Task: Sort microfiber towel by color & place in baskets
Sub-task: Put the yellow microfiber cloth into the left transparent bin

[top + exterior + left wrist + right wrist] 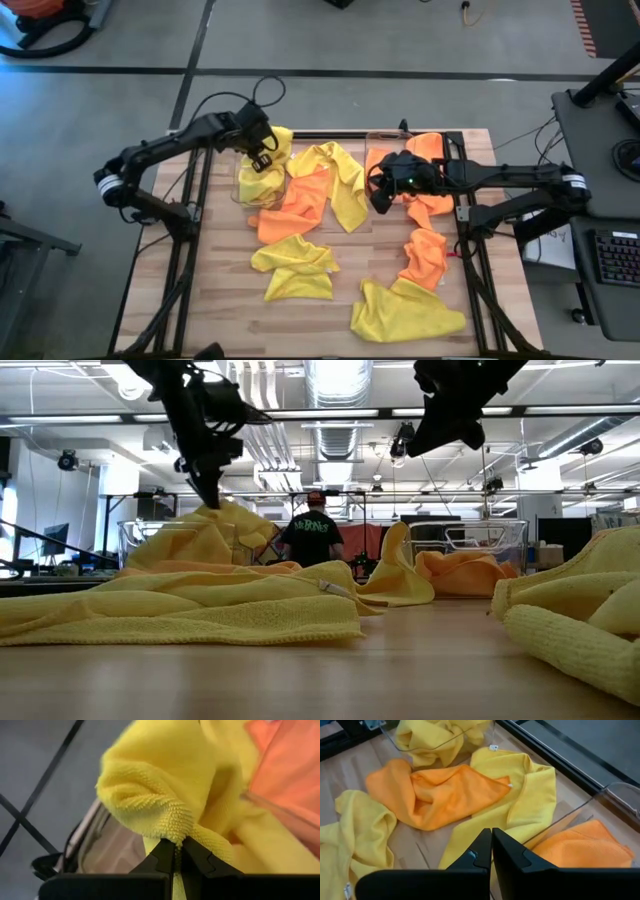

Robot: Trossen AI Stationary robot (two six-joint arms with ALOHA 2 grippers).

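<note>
My left gripper [262,152] is shut on a yellow microfiber towel [277,148] above the left clear basket [243,185], which holds more yellow cloth. My right gripper [491,851] hangs shut with nothing in it, beside the right basket [580,815], whose floor bears orange towels [592,850]. On the table between the baskets an orange towel [296,205] and a long yellow towel [343,182] lie crumpled and overlapping. Nearer the front edge lie a yellow towel [293,268], an orange towel [425,256] and another yellow towel [405,315]. My left gripper pinches a bunched fold of the yellow towel [176,831] between its two fingertips [165,854]. The fingers slant down from above. The cloth rises to a peak at the fingers [213,500] and drapes slack from there down onto the left basket.
The table's far rail [330,135] runs behind the baskets. Bare wood [375,250] shows in the middle between the loose towels. A person [310,538] stands in the room beyond the table.
</note>
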